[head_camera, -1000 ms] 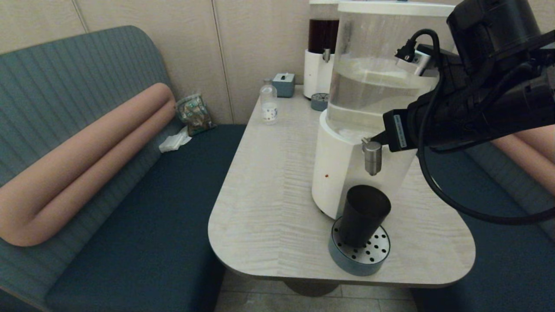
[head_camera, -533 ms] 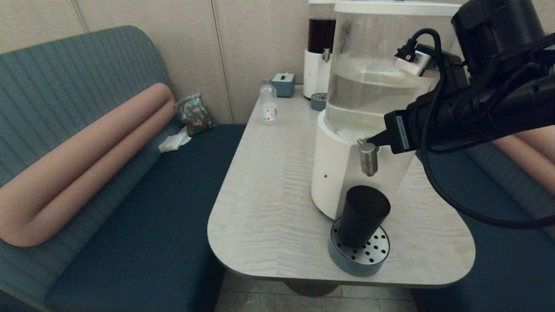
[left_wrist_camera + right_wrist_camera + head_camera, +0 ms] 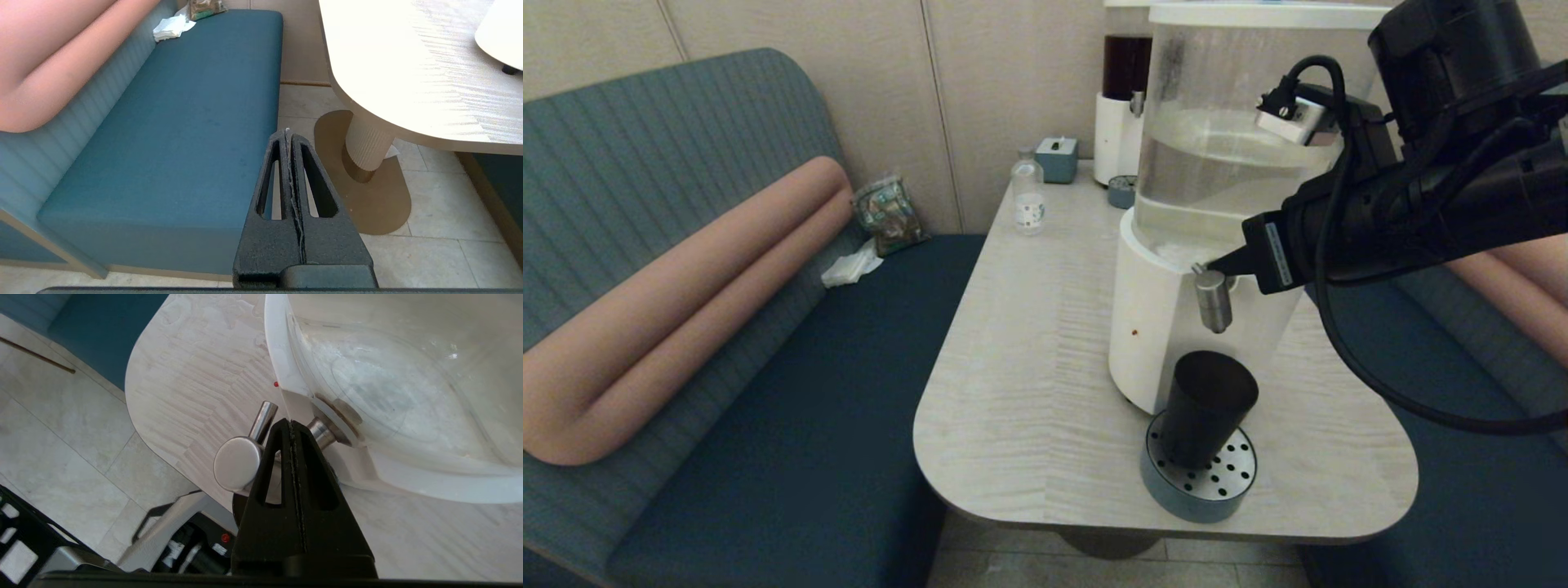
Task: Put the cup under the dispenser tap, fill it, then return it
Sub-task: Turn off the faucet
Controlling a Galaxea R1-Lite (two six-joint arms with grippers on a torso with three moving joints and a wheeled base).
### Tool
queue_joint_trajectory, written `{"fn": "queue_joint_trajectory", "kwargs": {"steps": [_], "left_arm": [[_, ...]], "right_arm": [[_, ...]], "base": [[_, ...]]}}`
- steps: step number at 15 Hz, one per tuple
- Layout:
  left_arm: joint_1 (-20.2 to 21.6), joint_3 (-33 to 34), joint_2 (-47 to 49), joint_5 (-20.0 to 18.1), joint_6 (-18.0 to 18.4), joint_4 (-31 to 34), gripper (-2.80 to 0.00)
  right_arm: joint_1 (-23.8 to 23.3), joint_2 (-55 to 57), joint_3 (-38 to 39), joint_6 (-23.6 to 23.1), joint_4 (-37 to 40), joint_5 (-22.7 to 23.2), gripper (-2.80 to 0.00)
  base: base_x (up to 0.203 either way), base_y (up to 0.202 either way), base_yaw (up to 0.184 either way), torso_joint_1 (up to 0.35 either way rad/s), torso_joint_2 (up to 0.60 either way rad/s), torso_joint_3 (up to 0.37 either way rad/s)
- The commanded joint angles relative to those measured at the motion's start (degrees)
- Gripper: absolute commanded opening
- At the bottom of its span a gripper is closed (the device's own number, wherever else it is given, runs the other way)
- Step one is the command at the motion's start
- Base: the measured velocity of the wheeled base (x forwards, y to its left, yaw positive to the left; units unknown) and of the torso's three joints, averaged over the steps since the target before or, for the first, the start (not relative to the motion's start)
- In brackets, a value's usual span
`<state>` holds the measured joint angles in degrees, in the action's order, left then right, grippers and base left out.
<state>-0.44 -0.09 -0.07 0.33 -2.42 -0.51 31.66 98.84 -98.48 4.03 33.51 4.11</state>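
Note:
The black cup [image 3: 1207, 404] stands on the round perforated drip tray [image 3: 1223, 492], right below the steel dispenser tap [image 3: 1214, 300]. That tap belongs to the large white-based dispenser [image 3: 1156, 327] with a clear tank of pale liquid. My right gripper [image 3: 1215, 265] is shut, its tip pressed against the back of the tap's top, beside the small lever [image 3: 264, 415]. In the right wrist view the shut fingertips [image 3: 289, 424] lie between the tap's round cap [image 3: 238, 467] and the tank. No stream shows. My left gripper [image 3: 287, 132] is shut and empty, low beside the bench.
A small clear bottle [image 3: 1028, 196], a grey box [image 3: 1057, 158] and a smaller dark-liquid dispenser [image 3: 1123, 98] with its own tray [image 3: 1121, 191] stand at the table's far end. The blue bench [image 3: 792, 392] lies left of the table [image 3: 1021, 392]. The drip tray sits near the front edge.
My right gripper has pushed a little leftward against the tap, and the dispenser's tank and tap have shifted slightly left with it. The cup has stayed on the tray.

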Motion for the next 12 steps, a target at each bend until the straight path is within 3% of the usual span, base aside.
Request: {"fn": "queue_joint_trajectory", "kwargs": {"steps": [1, 12], "left_arm": [[0.0, 0.01, 0.07, 0.02, -0.05, -0.02, -2.8], [0.0, 0.01, 0.07, 0.02, -0.05, -0.02, -2.8]], "right_arm": [[-0.25, 0.3, 0.41, -1.61, 0.33, -0.13, -2.8], [-0.37, 0.39, 0.57, -8.8, 0.33, -0.11, -2.8]], "base": [[0.0, 0.0, 0.0, 0.0, 0.0, 0.0], [0.0, 0.0, 0.0, 0.0, 0.0, 0.0]]}}
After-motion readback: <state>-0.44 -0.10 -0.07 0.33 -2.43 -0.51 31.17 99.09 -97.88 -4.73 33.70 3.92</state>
